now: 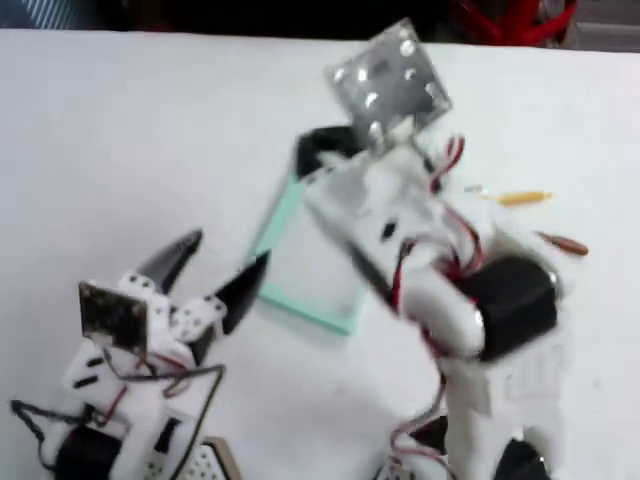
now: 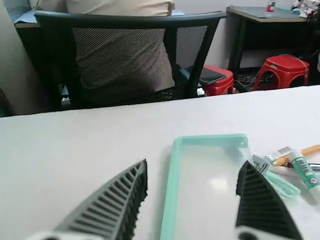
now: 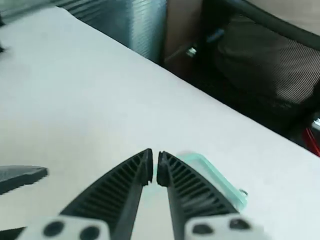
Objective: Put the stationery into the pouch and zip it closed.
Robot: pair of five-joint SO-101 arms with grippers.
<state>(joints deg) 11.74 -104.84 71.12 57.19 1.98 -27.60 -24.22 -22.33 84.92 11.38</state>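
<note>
A clear pouch [image 1: 305, 265] with a mint-green rim lies flat in the middle of the table. In the left wrist view the pouch [image 2: 210, 175] is just ahead of my left gripper [image 2: 194, 167], which is open with nothing between its fingers. That left gripper [image 1: 230, 250] sits at the pouch's near-left side. My right gripper [image 3: 154, 156] is shut with nothing visible in it, above the pouch's far end [image 3: 215, 175]; its arm [image 1: 400, 240] crosses over the pouch. Glue sticks and pens [image 2: 292, 165] lie right of the pouch, a yellow pen [image 1: 520, 198] and a brown pen [image 1: 562, 243] among them.
The white table's far edge [image 2: 150, 107] has a black mesh chair [image 2: 125, 55] behind it with a person seated there. Red stools [image 2: 285, 70] stand on the floor beyond. Bare table [image 1: 120, 130] stretches left of the pouch.
</note>
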